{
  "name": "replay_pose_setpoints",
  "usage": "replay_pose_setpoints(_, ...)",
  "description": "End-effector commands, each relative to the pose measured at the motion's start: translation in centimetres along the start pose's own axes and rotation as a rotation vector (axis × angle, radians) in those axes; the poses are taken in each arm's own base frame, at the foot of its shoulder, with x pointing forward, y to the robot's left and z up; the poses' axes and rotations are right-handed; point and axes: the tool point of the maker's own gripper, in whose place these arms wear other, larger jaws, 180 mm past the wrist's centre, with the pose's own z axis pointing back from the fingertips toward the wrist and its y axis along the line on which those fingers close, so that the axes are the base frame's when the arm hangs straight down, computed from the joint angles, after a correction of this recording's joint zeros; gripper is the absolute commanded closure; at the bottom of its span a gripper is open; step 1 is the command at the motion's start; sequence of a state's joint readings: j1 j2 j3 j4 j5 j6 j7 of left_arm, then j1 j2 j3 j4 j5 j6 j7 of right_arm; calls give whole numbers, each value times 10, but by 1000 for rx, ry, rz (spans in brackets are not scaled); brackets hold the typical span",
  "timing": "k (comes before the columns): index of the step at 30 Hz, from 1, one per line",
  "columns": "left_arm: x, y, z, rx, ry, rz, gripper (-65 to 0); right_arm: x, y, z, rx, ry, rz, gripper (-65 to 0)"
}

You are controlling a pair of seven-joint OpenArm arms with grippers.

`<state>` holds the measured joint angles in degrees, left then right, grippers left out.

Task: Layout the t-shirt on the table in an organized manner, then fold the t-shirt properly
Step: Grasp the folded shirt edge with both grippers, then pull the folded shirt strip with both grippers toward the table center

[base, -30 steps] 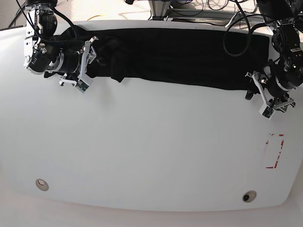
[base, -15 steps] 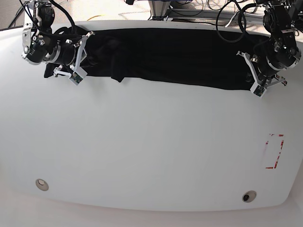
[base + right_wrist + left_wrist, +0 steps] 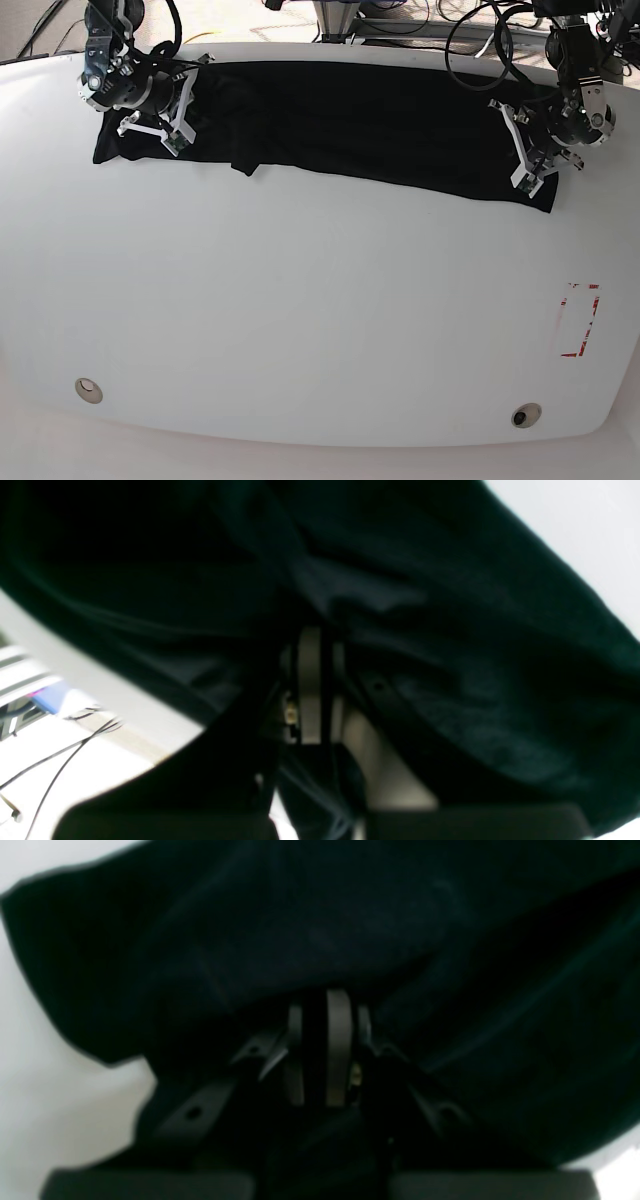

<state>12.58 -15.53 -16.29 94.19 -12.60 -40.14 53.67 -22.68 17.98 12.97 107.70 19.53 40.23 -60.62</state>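
The t-shirt (image 3: 360, 120) lies as a long black band along the far edge of the table (image 3: 300, 320), spread from one side to the other, w/ a small bunched fold hanging out of its near edge toward the left of the base view. It is not flat yet: the band looks doubled over, so I judge the laying-out part of the task is not finished.

Left gripper (image 3: 523, 150) is at the end of the shirt on the base view's right. In the left wrist view its jaws stand pressed together, w/ dark cloth draped over and around the tips (image 3: 325, 1010). It seems pinched on the fabric, prob. near a corner or hem.

Right gripper (image 3: 178, 105) is at the opposite end. Right wrist view shows the same: jaws closed tight, cloth wrapping the tips (image 3: 312, 645), the table edge and some cables visible behind.

Why like this: each arm takes one end of the garment, so both can pull it toward the open middle of the table and stretch it out. This is my guess from the symmetric grip.

Risk: thin layer in the jaws may slip, or only the top layer is caught.

Writing: none readable. The shirt has no print; on the table only a red tape rectangle (image 3: 578, 320) and two small round holes, no text or brand visible.
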Motion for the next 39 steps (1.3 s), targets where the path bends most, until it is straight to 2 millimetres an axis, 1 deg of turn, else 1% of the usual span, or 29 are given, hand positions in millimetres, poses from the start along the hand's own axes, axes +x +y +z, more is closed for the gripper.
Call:
replay_pose_setpoints(1, -12, -1, -18, -20, 51, 9, -46, 7, -19, -7, -58, -10, -6, -24)
replay_pose_setpoints(2, -12, 1, -24, -22, 62, 6, -46, 6, -24, -12, -67, -11, -13, -24)
replay_pose_setpoints(5, -7, 7, -34, -23, 72, 6, -46, 7, -34, -21, -81, -13, -25, -24)
replay_pose_setpoints(7, 0, 10, -41, -27, 67, 9, -46, 10, -42, -26, -87, -18, -37, -24)
replay_pose_setpoints(9, 11, 13, -48, -36, 58, 9, -46, 12, -51, -34, -86, -15, -58, -24)
replay_pose_setpoints(10, 14, 14, -49, -38, 55, 10, -46, 12, -53, -35, -86, -15, -63, -24)
replay_pose_setpoints(11, 20, 16, -51, -39, 48, 10, -46, 15, -58, -39, -85, -15, -75, -24)
replay_pose_setpoints(13, 26, 20, -52, -36, 40, 11, -46, 18, -66, -41, -90, -15, -83, -24)
replay_pose_setpoints(14, 29, 21, -52, -34, 35, 12, -46, 20, -75, -40, -100, -14, -85, -24)
replay_pose_setpoints(17, 32, 23, -51, -30, 29, 10, -46, 26, -86, -40, -109, -21, -92, -25)
replay_pose_setpoints(20, 37, 23, -50, -27, 20, 4, -46, 38, -95, -36, -126, -44, -82, -25)
replay_pose_setpoints(24, 43, 24, -46, -18, 4, -7, -47, 56, -102, -22, -163, -81, -40, -27)
replay_pose_setpoints(25, 46, 25, -45, -14, -5, -12, -49, 65, -103, -14, -183, -90, -17, -32)
replay_pose_setpoints(27, 47, 26, -42, -7, -5, -19, -49, 71, -104, -4, -208, -91, 6, -57)
replay_pose_setpoints(28, 48, 28, -40, 0, -2, -25, -50, 78, -105, 5, -233, -97, 19, -105)
replay_pose_setpoints(29, 49, 28, -39, 5, -1, -29, -50, 83, -107, 12, -251, -106, 29, -140)
replay_pose_setpoints(31, 53, 30, -35, 15, -3, -41, -50, 96, -107, 25, -284, -132, 47, -233)
replay_pose_setpoints(34, 60, 31, -28, 33, -14, -61, -56, 110, -101, 37, -312, -155, 69, -358)
replay_pose_setpoints(35, 63, 32, -26, 40, -16, -68, -69, 113, -98, 41, -321, -161, 77, -393)
replay_pose_setpoints(37, 65, 34, -23, 50, -14, -75, -110, 118, -93, 45, -323, -166, 86, -430)
replay_pose_setpoints(39, 68, 34, -19, 59, -16, -84, -160, 121, -87, 46, -319, -169, 90, -439)
